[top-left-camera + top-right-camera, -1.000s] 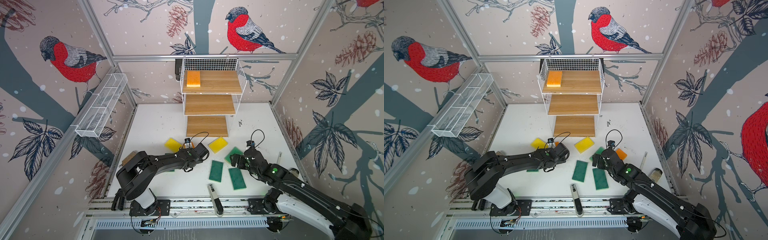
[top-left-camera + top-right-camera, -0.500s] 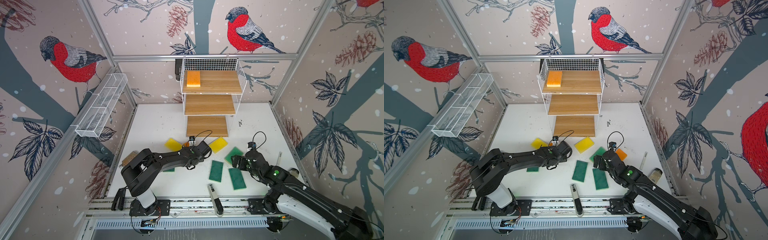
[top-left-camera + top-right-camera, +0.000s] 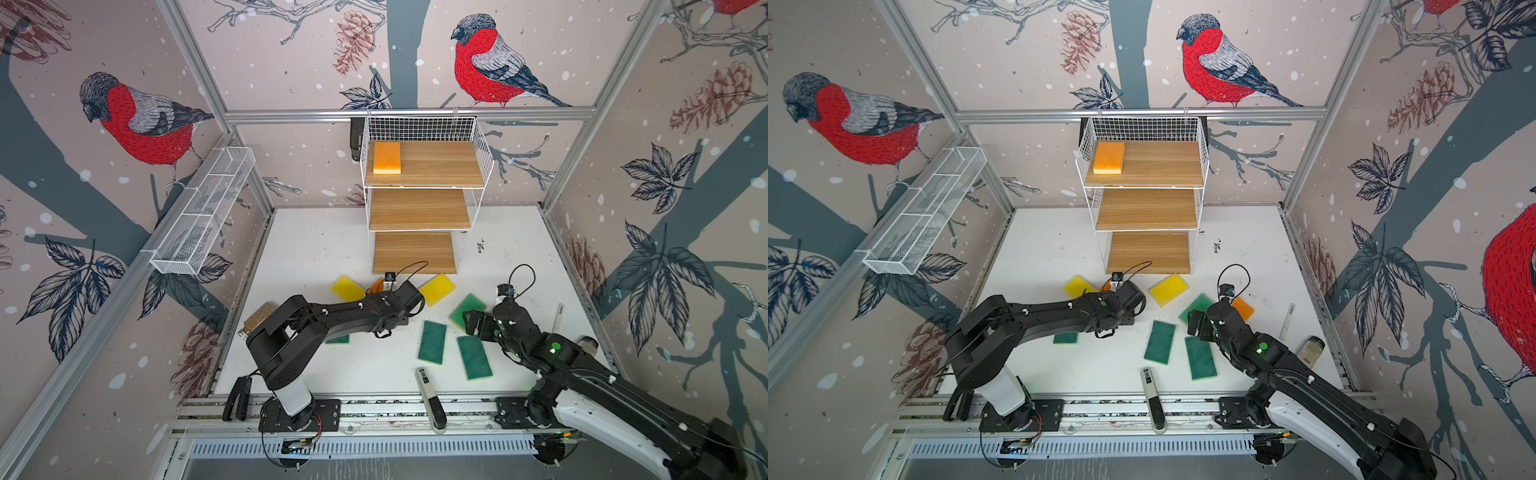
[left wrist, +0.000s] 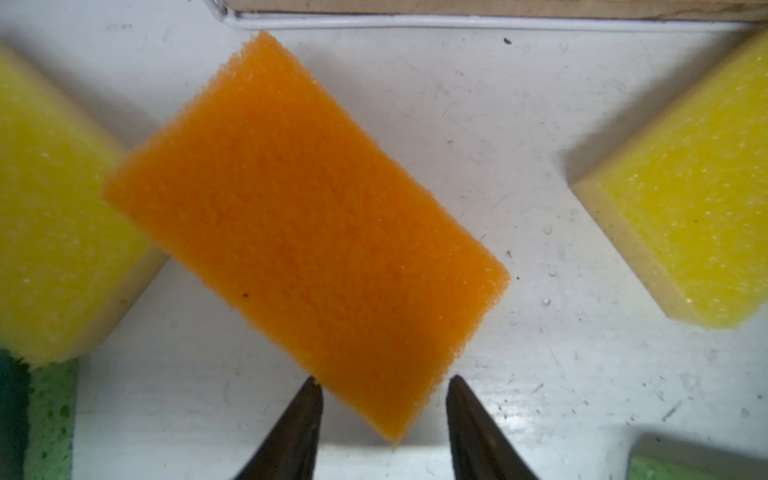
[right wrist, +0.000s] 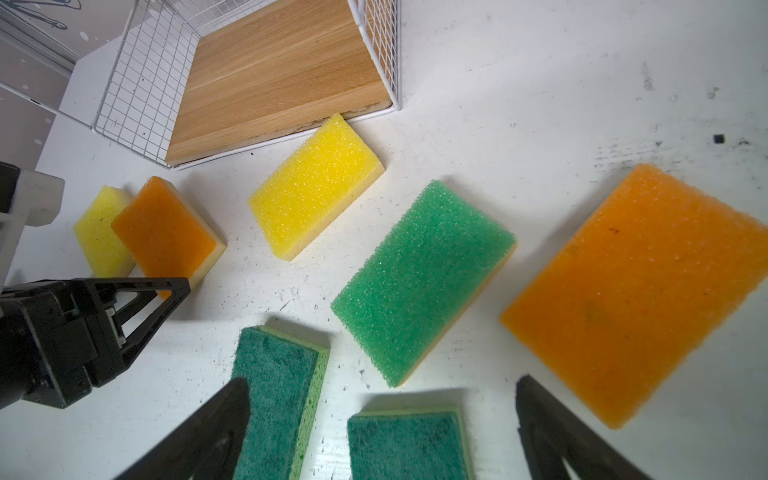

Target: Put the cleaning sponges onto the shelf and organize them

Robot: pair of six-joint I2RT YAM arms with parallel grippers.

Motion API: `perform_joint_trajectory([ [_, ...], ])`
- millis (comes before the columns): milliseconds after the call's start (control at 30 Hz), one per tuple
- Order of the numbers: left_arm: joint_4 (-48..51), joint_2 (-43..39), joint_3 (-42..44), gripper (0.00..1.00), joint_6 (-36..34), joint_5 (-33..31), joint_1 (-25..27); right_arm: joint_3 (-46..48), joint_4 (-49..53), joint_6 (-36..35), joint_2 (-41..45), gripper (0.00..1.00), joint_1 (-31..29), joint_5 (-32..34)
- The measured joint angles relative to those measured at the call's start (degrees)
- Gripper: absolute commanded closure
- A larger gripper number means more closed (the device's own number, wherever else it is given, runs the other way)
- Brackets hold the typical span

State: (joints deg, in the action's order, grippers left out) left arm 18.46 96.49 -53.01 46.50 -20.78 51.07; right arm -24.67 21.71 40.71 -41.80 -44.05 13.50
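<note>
Orange foam is what your left jaws (image 4: pixel 382 381) are at. The left wrist view shows their two dark tips against the edges of one corner of a flat orange rectangular sponge (image 4: pixel 303 216) lying on the white desk (image 4: pixel 540 124). You cannot tell whether they squeeze it or only touch it.

Both top views hide nearly all of that sponge under the left arm (image 3: pixel 332 311), leaving an orange sliver (image 3: pixel 376 286) just in front of the lowest board of the white wire-grid shelf with three light-wood boards (image 3: pixel 436 166). Both wrist views show it butted against a yellow foam sponge (image 5: pixel 97 232).

Your right jaws (image 5: pixel 382 384) stand wide apart, holding nothing. A dark green-topped rectangular sponge (image 5: pixel 407 444) lies on the desk below, between their tips. A second orange sponge (image 3: pixel 1243 308) shows beside the right arm in a top view. A third orange sponge (image 3: pixel 387 157) lies flat on the shelf's top board, at its left end.
</note>
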Motion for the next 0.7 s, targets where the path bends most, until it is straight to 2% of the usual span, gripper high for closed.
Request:
perform_joint_trajectory([
  [100, -0.1, -1.5, 0.3, 0.28, 1.1, 0.8, -0.3, 0.0, 0.0, 0.0, 0.3, 0.01, 0.0, 0.0],
  [333, 0.5, -3.6, -2.4, 0.2, 4.6, 0.6, -0.3, -0.1, 0.0, 0.0, 0.7, 0.0, 0.0, 0.3],
  [533, 4.1, -3.6, -6.0, 0.18, 9.1, -1.8, -0.5, -0.3, 0.0, -0.2, 0.7, 0.0, 0.0, 1.1],
  [700, 5.2, -3.7, -6.4, 0.18, 9.0, -3.2, -2.8, -0.5, -0.1, -0.5, 0.7, 0.01, 0.1, 1.2],
])
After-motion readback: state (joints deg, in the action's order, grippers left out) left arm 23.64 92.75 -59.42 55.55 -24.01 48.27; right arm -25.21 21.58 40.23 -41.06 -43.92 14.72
